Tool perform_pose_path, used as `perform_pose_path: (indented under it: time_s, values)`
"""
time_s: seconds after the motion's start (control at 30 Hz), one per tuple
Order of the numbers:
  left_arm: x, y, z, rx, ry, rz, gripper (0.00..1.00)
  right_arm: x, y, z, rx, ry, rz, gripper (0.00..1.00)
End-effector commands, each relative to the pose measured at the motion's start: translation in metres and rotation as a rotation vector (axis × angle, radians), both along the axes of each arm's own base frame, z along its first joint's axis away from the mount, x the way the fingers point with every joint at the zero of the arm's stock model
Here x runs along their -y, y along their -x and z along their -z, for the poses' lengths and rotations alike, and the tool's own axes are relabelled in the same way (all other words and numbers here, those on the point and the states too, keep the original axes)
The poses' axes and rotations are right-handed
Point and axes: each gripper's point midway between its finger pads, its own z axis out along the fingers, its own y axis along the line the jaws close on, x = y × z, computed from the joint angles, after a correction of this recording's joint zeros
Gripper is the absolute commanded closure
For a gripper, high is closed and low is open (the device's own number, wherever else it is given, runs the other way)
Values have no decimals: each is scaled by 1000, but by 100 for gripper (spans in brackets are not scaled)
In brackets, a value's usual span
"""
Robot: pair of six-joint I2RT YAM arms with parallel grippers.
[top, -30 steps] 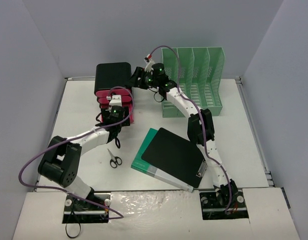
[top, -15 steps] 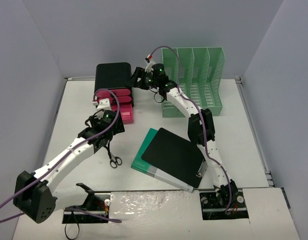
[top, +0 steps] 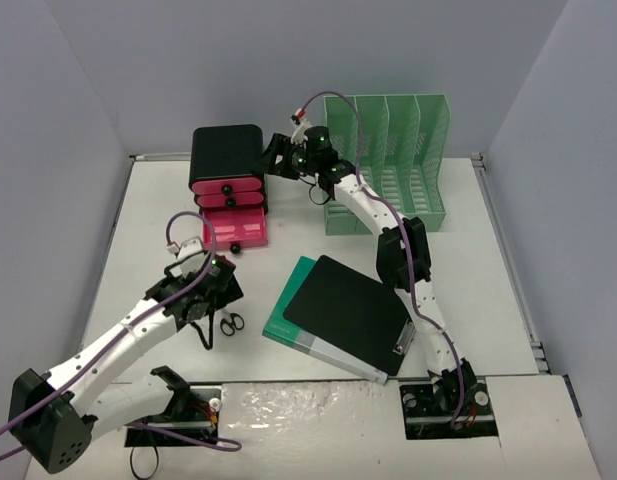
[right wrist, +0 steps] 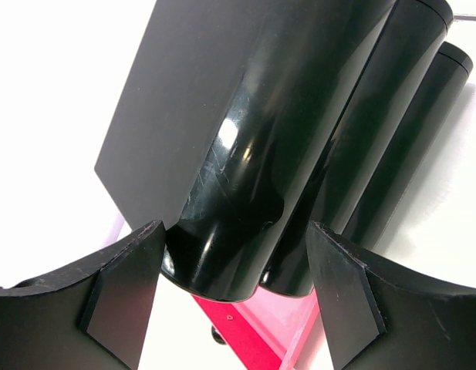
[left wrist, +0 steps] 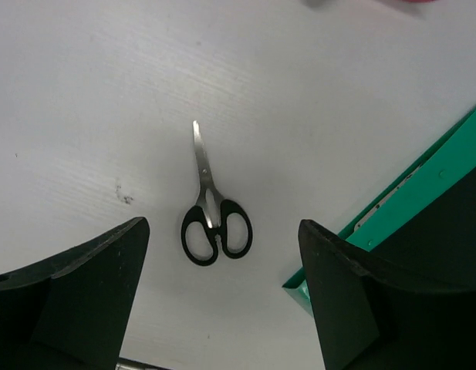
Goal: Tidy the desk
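On the white desk [top: 468, 250] a black drawer unit [top: 228, 152] with pink drawers stands at the back, its bottom drawer [top: 238, 230] pulled out. Black-handled scissors [top: 231, 322] [left wrist: 201, 169] lie at the front left. My left gripper [top: 209, 325] [left wrist: 222, 231] hovers just over them, open, with nothing between its fingers. My right gripper [top: 272, 156] [right wrist: 236, 231] is open at the unit's right side. The unit's rounded black edge [right wrist: 230, 154] sits between its fingers, and the pink drawer [right wrist: 257, 335] shows below.
A green folder [top: 286, 318] [left wrist: 407, 196] with a black clipboard [top: 346, 308] on top lies right of the scissors, close to my left gripper. A green file rack [top: 388, 165] stands at the back right. Grey walls edge the desk.
My left arm has drawn back from the drawers toward the front and now hangs over the scissors. The pulled-out bottom drawer is uncovered. My right gripper has opened a little wider.
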Motion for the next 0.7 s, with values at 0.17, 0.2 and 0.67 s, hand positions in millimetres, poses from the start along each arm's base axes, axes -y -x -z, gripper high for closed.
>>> perform_pose_path:
  time_s: [0.17, 0.2, 0.67]
  values:
    - [11, 22, 32, -76, 95, -106, 25, 14, 5, -2, -14, 49, -1, 31]
    - [12, 22, 35, -81, 91, -106, 25, 13, 4, -3, -13, 47, 0, 31]
    - [42, -2, 56, -130, 48, -53, 30, 17, -1, -9, -5, 25, 5, 31]
